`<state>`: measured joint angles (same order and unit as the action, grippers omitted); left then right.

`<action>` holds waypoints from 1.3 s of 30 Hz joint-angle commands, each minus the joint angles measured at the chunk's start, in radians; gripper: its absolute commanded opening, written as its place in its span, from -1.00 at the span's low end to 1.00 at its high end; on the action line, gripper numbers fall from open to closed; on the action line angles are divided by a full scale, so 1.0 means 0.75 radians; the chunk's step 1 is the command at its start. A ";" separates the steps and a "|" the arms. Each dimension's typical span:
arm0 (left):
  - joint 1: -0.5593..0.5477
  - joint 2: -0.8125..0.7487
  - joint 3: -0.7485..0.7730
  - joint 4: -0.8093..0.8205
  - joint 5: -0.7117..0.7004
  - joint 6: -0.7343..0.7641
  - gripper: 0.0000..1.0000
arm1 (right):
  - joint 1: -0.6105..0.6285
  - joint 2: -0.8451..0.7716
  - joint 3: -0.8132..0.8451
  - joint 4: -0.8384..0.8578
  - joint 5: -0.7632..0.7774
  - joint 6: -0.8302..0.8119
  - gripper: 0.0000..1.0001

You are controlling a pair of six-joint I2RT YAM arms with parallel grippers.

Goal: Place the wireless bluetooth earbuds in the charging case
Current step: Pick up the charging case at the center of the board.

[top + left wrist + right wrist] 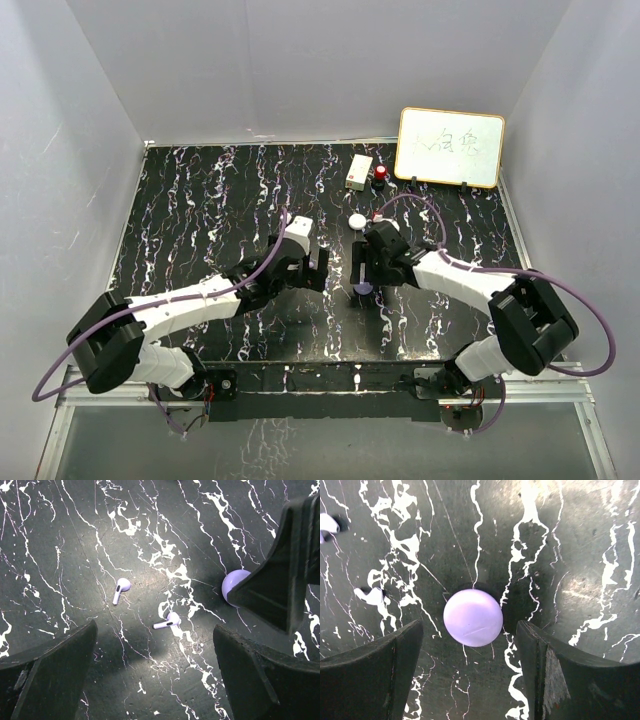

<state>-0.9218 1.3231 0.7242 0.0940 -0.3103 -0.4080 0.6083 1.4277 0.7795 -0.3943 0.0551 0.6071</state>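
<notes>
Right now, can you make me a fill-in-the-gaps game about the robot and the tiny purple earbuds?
1. The number of earbuds lying on the table is ____.
2. The left gripper above them is wide ____.
3. The round lilac puck lies ____ the fingers of the right gripper, touching neither.
Missing words: two; open; between.

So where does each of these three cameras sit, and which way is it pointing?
Top external: above and behind both arms, fully in view, looking down at the table.
Left wrist: on the left arm, looking down at the earbuds; left gripper shows.
Right wrist: on the right arm, looking down at the lilac puck, flanked by the right gripper.
Shared: both wrist views show puck and earbuds.
</notes>
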 commanded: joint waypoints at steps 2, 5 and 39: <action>0.029 -0.032 0.076 -0.070 0.025 -0.022 0.97 | 0.090 0.042 0.054 -0.045 0.127 -0.048 0.47; 0.083 -0.055 0.089 -0.107 0.100 -0.055 0.97 | 0.122 0.078 0.063 -0.047 0.159 -0.048 0.47; 0.595 -0.039 0.071 0.195 1.095 -0.412 0.76 | 0.161 -0.081 0.116 0.319 0.006 -0.441 -0.76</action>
<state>-0.5396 1.3045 0.7914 0.0845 0.2718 -0.6006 0.7265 1.3785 0.8181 -0.2939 0.1490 0.3775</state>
